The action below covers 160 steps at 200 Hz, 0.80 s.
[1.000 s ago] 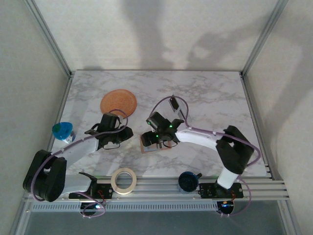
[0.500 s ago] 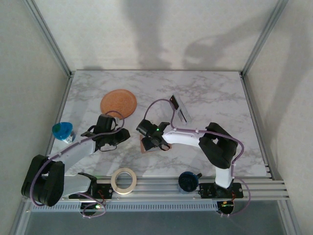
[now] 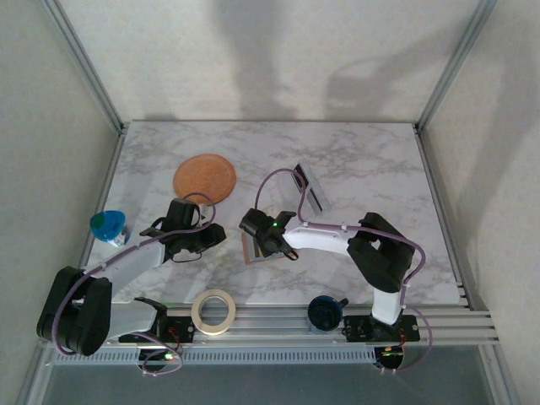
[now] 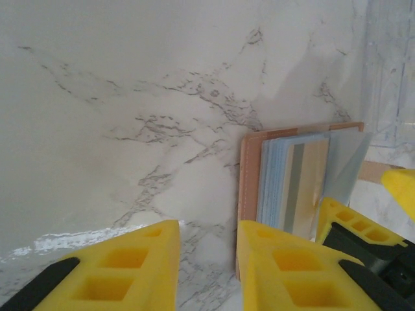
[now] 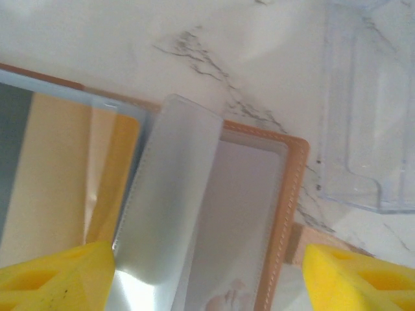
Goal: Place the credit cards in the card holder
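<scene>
The tan-pink card holder (image 3: 251, 251) lies open on the marble, its clear sleeves showing. In the left wrist view a tan card with a grey stripe (image 4: 299, 184) sits inside a sleeve of the holder (image 4: 249, 170). In the right wrist view one clear sleeve leaf (image 5: 172, 194) stands lifted over the holder (image 5: 285, 214), next to the tan card (image 5: 58, 175). My right gripper (image 3: 268, 243) (image 5: 204, 272) hangs open just above the holder, fingers wide apart across it. My left gripper (image 3: 205, 240) (image 4: 206, 249) is open at the holder's left edge, holding nothing. A dark card (image 3: 299, 176) lies further back.
A clear plastic case (image 3: 314, 192) (image 5: 369, 110) lies behind the holder. A round orange-brown disc (image 3: 204, 176) sits at the back left. A teal-blue object (image 3: 108, 226) is at the left edge. A tape roll (image 3: 213, 310) and a dark blue mug (image 3: 324, 311) rest on the front rail.
My right gripper has shifted lower over the open holder, its arm folding in. The left gripper has barely moved.
</scene>
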### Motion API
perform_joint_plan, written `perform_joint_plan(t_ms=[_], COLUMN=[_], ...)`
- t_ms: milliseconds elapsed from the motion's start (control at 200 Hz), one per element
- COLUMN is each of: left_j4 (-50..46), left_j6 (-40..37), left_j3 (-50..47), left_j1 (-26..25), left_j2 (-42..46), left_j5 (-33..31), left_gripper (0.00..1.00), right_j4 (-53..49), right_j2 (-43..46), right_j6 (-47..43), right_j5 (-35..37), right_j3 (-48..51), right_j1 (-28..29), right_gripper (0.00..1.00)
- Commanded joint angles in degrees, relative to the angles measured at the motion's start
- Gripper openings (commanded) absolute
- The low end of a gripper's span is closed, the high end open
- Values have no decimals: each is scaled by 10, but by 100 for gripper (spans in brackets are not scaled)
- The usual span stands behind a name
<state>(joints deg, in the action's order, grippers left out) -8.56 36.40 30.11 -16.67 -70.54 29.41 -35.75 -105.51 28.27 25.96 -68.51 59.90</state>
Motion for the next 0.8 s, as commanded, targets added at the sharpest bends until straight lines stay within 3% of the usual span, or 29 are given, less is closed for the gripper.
perform_joint_plan(t_ms=[0,270,476,546,686,796], left_j4=[9,17,47,49,75,63], left_j6=[-6,-5,6,1,18,6], left_j3=[0,9,19,31,33,42], left_j1=[-1,-8,-22,-41,-47,-44], left_j2=[-3,-18,-44,-59,-71,-77], left_j5=[20,30,43,46,48,30], left_gripper=[29,29,29,28,24,23], right_j4=[-32,-46,-31,-4,62,77], right_j2=[37,95,116,133,170,129], right_j6=[19,19,2,-28,-108,-122], right_j5=[34,45,20,-27,-219,-224], right_j3=[20,48,77,88,99,74], right_j1=[1,-20,-74,-82,-76,-47], right_gripper=[77,79,79,79,81,81])
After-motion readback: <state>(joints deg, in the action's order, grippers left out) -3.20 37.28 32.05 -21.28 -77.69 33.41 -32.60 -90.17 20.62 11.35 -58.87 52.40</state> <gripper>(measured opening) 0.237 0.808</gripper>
